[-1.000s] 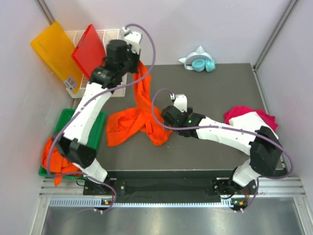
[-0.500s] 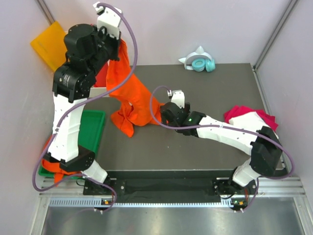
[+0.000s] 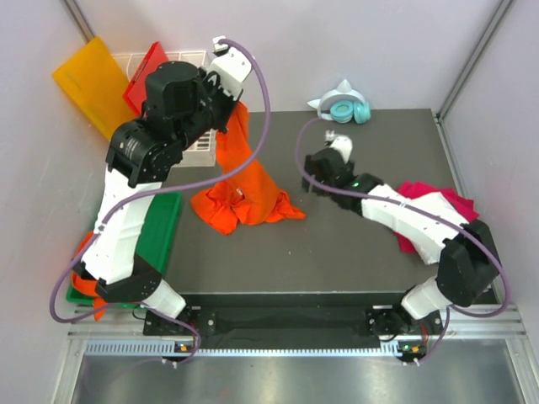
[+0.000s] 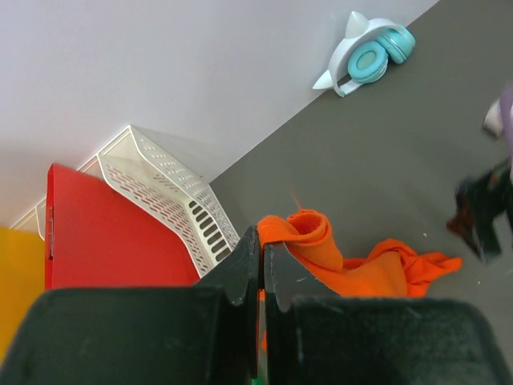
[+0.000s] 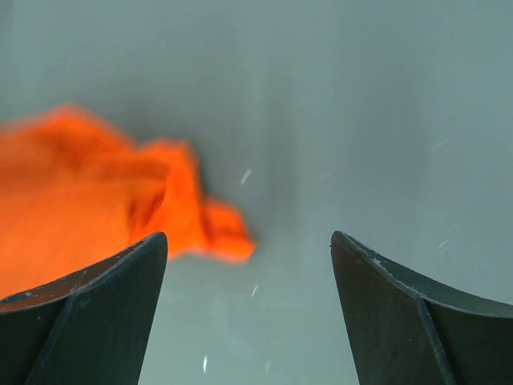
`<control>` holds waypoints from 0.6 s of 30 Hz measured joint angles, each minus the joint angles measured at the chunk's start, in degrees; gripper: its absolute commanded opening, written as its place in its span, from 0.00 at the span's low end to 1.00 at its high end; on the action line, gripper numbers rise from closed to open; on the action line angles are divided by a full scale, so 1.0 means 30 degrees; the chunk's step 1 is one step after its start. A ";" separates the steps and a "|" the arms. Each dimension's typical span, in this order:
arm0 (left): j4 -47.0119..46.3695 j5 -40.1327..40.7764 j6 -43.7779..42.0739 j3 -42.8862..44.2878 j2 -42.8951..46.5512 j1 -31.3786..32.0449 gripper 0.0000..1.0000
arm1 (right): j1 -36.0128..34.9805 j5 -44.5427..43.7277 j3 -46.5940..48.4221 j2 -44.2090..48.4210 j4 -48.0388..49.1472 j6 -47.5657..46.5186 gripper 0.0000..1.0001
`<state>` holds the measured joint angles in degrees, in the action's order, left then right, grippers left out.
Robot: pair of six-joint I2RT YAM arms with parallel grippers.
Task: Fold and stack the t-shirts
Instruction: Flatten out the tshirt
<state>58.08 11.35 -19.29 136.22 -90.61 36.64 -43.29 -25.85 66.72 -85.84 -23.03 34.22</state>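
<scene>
From above, the left arm is rearing up at the 10 o'clock corner of the counter [image 3: 370, 244]. The left fingers [image 3: 232, 112] are pinching the top of an orange t-shirt [image 3: 248, 181]. The shirt is hanging down from them, and its lower part is bunching on the counter at about 9 o'clock. The right fingers [image 3: 313, 178] are hovering near the middle, just off the shirt's 3 o'clock edge and apart from it. A magenta t-shirt [image 3: 459, 204] is lying at the 3 o'clock edge, partly under the right arm. More orange cloth [image 3: 82, 271] is spilling from a green tray [image 3: 164, 223] at 8 o'clock, off the counter. Teal headphones [image 3: 345, 109] are sitting at 12 o'clock. A white basket [image 3: 200, 150], a red board [image 3: 145, 74] and a yellow board [image 3: 84, 84] are crowding the 10 o'clock corner.

In the left wrist view, the left fingers [image 4: 260, 265] are pressing together, clamped on the orange t-shirt [image 4: 345, 261], which is trailing away toward 3 o'clock. The white basket [image 4: 168, 192] and red board [image 4: 104, 241] are showing at 9 o'clock, and the headphones [image 4: 369, 56] at 1 o'clock.

In the right wrist view, the right fingers [image 5: 132, 277] are standing wide apart, gripping no cloth, with bare counter [image 5: 337, 120] showing between them. The orange t-shirt [image 5: 96, 200] is lying blurred at 9 o'clock, just beyond the finger on that side.
</scene>
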 measured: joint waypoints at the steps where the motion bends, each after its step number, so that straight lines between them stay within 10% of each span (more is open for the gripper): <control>1: 0.0073 -0.0022 -0.0095 -0.0226 0.0197 0.0007 0.00 | 0.0925 0.0437 -0.0029 0.0109 0.0146 0.0087 0.83; 18: 0.1151 0.0408 -0.1770 -0.6324 0.6186 0.0962 0.00 | 0.3126 0.6178 0.4335 -0.6921 0.1523 0.0175 0.81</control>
<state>61.54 12.58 -24.60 117.25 -72.05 39.53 -33.91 -7.31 79.72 -106.61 -18.46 34.74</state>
